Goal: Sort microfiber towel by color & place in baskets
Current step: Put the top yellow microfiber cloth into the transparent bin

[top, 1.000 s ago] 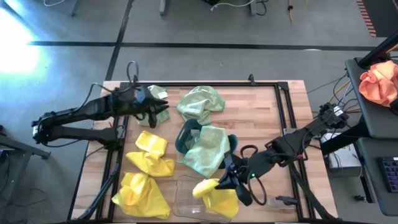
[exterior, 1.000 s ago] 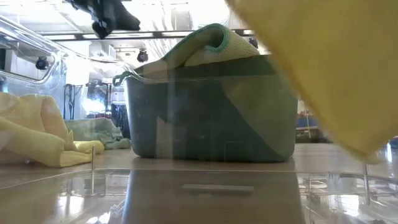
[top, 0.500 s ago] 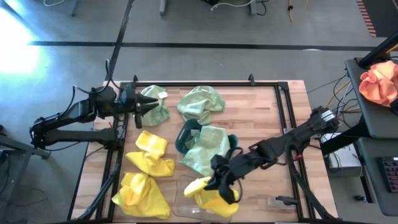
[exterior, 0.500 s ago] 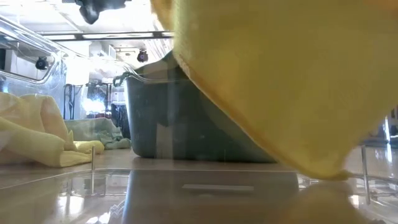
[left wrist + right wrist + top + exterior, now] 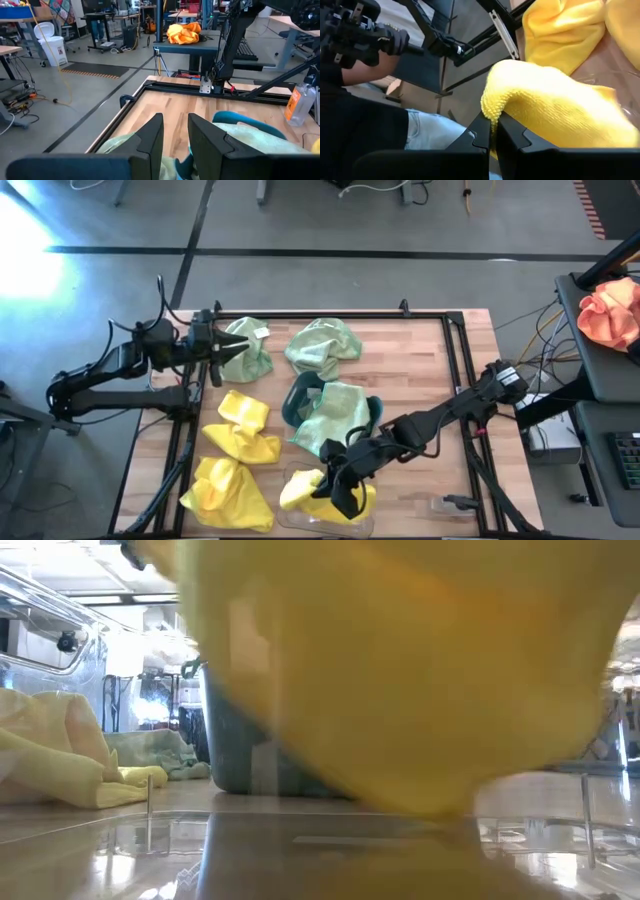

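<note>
On the wooden worktop (image 5: 420, 370) I counted three pale green microfiber towels and three bright yellow ones. My right claw (image 5: 335, 490) pinched one yellow towel (image 5: 300, 488) over the clear plastic basket (image 5: 325, 520); my left claw (image 5: 222, 350) stood part-open beside a green towel (image 5: 245, 355).

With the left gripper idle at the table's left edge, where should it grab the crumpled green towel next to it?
Best guess: pinch the raised fold on top of the pale green towel, coming down from above. It lies bunched with peaks, so a top fold offers something to bite. The left gripper is already beside it.
</note>
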Tool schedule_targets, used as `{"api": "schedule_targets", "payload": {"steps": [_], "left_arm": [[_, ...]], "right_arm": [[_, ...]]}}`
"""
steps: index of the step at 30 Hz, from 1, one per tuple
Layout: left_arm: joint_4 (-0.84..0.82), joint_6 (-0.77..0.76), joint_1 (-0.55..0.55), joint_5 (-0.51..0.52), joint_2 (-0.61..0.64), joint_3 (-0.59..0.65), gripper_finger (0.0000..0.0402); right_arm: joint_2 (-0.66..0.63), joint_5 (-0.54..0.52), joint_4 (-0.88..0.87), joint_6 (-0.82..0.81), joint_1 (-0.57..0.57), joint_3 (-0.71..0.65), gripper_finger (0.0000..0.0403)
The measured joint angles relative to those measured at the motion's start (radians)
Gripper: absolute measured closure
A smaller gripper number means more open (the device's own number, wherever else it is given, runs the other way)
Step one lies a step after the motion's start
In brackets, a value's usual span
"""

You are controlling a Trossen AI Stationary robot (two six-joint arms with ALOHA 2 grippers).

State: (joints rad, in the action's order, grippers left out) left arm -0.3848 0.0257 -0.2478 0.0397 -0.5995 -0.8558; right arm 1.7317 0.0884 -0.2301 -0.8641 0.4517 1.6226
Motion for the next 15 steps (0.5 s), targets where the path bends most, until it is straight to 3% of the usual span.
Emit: {"api": "schedule_targets", "payload": {"steps": [6, 15], "left_arm": [[-0.009, 0.004, 0.000, -0.007, 0.018, 0.000, 0.0327], [-0.054, 0.018, 0.000, -0.010, 0.049, 0.000, 0.0327]], "right_arm": [[0.006, -0.002, -0.003, -0.001, -0.002, 0.021, 0.0387], [0.006, -0.002, -0.050, -0.001, -0.008, 0.026, 0.0333]]}}
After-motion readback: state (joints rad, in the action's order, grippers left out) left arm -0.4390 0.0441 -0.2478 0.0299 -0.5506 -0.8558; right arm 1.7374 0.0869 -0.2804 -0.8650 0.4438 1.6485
